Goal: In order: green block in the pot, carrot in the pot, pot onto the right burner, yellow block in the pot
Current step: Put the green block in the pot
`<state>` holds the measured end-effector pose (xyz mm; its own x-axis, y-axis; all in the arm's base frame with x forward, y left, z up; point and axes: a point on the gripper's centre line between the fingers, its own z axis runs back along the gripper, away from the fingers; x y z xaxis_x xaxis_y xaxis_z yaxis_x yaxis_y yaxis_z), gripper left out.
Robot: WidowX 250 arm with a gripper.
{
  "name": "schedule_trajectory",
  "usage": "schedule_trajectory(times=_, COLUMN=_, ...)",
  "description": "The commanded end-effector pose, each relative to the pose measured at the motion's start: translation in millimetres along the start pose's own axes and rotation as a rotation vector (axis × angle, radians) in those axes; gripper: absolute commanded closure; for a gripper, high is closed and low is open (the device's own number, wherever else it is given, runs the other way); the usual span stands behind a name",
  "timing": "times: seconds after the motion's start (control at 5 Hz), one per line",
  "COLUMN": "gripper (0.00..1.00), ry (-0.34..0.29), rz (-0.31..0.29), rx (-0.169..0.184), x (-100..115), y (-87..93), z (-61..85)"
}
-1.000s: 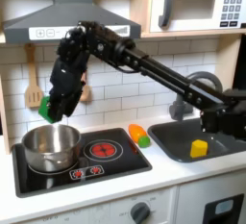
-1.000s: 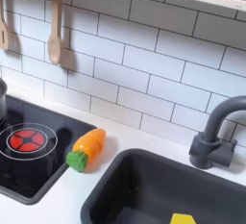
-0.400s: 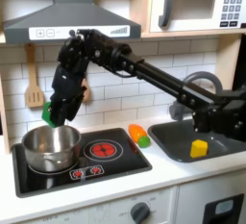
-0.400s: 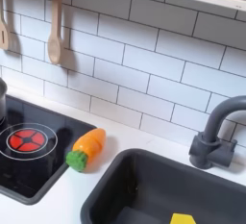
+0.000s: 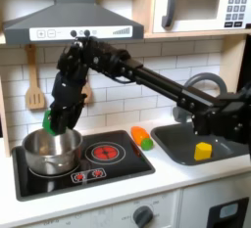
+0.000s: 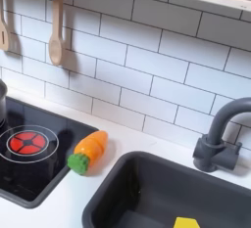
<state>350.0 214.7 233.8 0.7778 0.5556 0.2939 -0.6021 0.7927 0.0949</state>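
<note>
Gripper (image 5: 52,122) holds the green block (image 5: 48,121) just above the pot (image 5: 54,149). One carrot (image 6: 88,151) lies at 3 o'clock from two burners. One yellow block (image 5: 202,151) sits in the sink (image 5: 173,144).

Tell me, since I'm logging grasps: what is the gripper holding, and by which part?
The gripper holds the green block just above the pot; which faces the jaws pinch cannot be told.

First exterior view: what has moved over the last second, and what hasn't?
The end effector, shut on the green block, has come down from above the pot to its rim. The carrot still lies beside the cooktop, the yellow block still sits in the sink, and the pot is still on the first exterior view's left burner.
</note>
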Motion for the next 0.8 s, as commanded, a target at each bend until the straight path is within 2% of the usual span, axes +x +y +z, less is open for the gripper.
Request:
schedule_trajectory(times=0.0, gripper=1.00, ry=0.028, rz=-0.006, rx=-0.002, x=-1.8, y=-3.5, z=-13.3)
schedule_trajectory(times=0.4, gripper=1.00, ry=0.047, rz=-0.015, rx=-0.006, x=-2.4, y=-6.1, z=-21.8)
schedule_trajectory(times=0.6, gripper=0.70, ry=0.056, rz=-0.025, rx=-0.003, x=-2.6, y=-6.3, z=-24.4)
